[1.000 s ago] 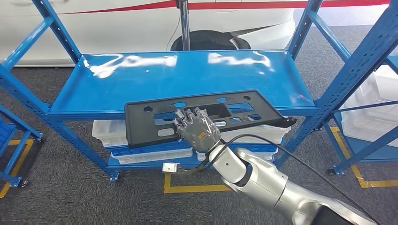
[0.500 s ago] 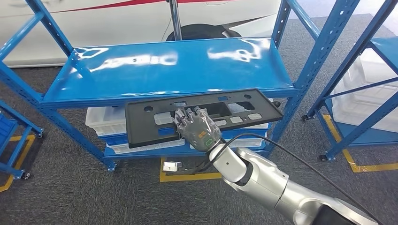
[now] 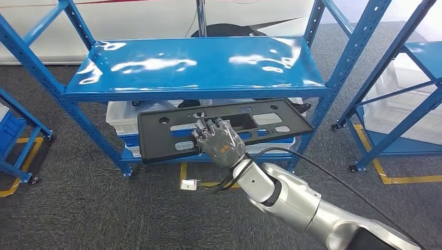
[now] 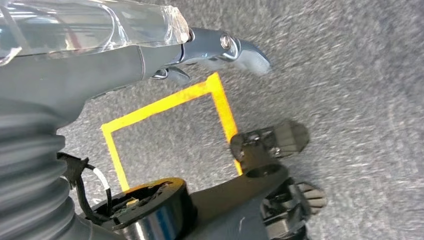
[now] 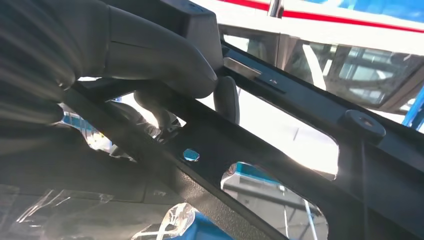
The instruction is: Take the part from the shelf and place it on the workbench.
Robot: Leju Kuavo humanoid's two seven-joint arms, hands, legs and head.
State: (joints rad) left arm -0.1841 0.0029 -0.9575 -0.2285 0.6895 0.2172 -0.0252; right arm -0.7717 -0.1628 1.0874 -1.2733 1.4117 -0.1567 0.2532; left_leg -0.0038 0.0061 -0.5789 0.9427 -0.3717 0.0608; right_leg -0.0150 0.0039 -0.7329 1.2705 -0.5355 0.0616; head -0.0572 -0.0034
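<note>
head view: one black part (image 3: 224, 125), one robot hand (image 3: 220, 141)

Your right hand (image 3: 221, 143) holds the black part (image 3: 224, 126) flat in open air just in front of the blue shelf (image 3: 198, 67), clear of the shelf's front lip. The part spans most of the gap between the shelf's two front uprights; the right front upright (image 3: 341, 78) stands just beside the part's right end, and the left front upright (image 3: 68, 101) is farther off. Below the part sit white bins (image 3: 122, 115) on the lower shelf level. To your right a second blue rack (image 3: 401, 99) narrows the passage. Grey carpet (image 3: 78, 208) lies open toward you, crossed by yellow floor tape (image 3: 183, 172).
</note>
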